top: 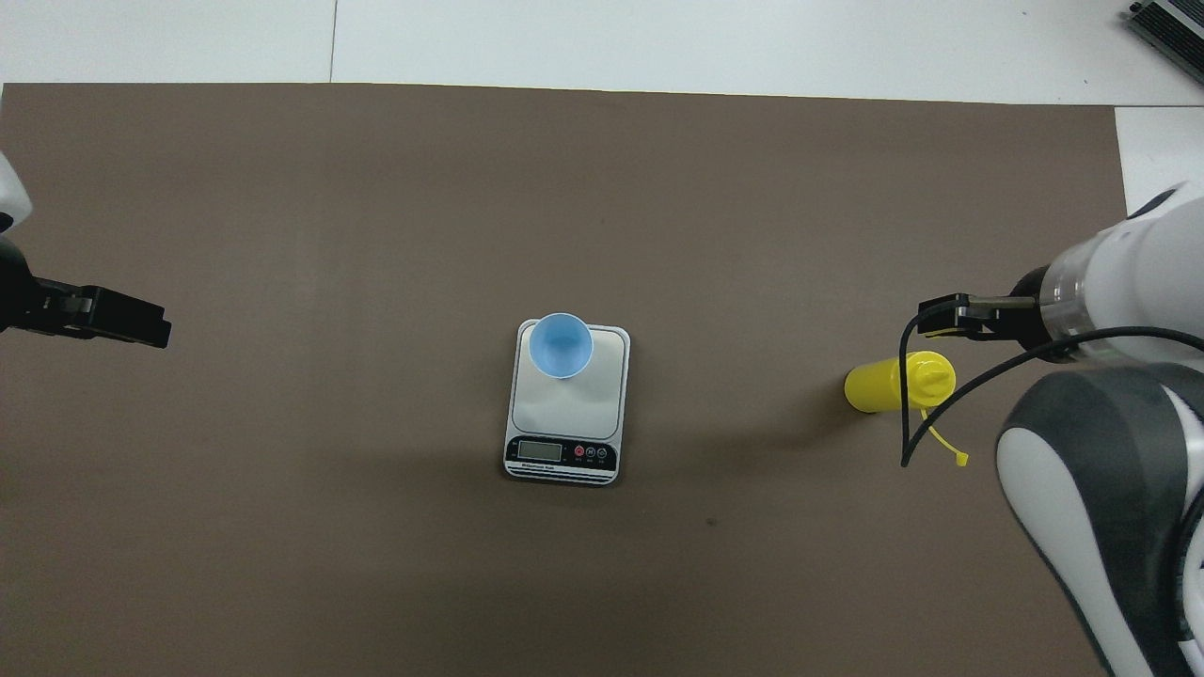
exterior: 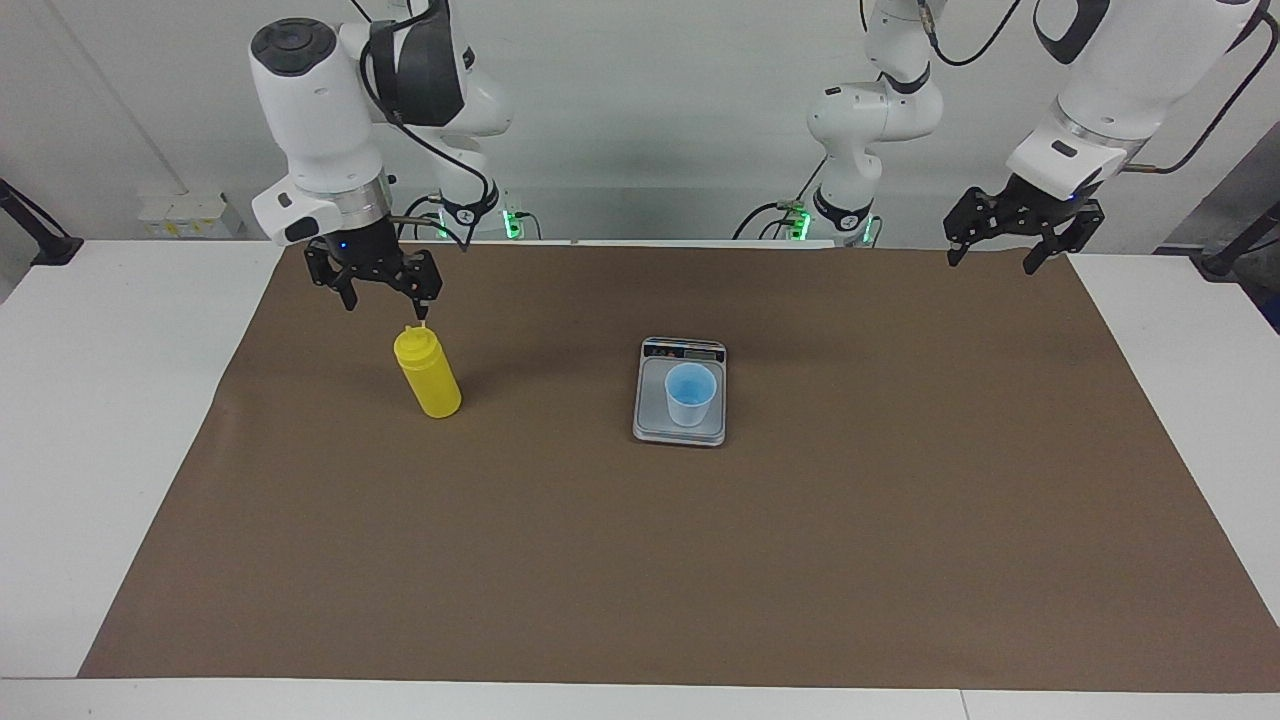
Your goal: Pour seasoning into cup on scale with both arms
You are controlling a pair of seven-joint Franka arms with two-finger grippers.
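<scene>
The yellow seasoning bottle [exterior: 428, 375] stands upright on the brown mat toward the right arm's end of the table. Its thin cap strap [top: 941, 442] hangs off the nozzle. My right gripper [exterior: 385, 298] hangs open and pointing down just above the bottle's top, holding nothing. The light blue cup [exterior: 689, 393] stands on the grey plate of the scale [exterior: 655, 405] at the middle of the mat. The scale's display end is nearer to the robots. My left gripper [exterior: 992, 262] waits open and empty over the mat at the left arm's end.
A brown mat [exterior: 800, 560] covers most of the white table [exterior: 100, 450]. A grey device [top: 1171, 23] lies at the table's corner farthest from the robots, at the right arm's end.
</scene>
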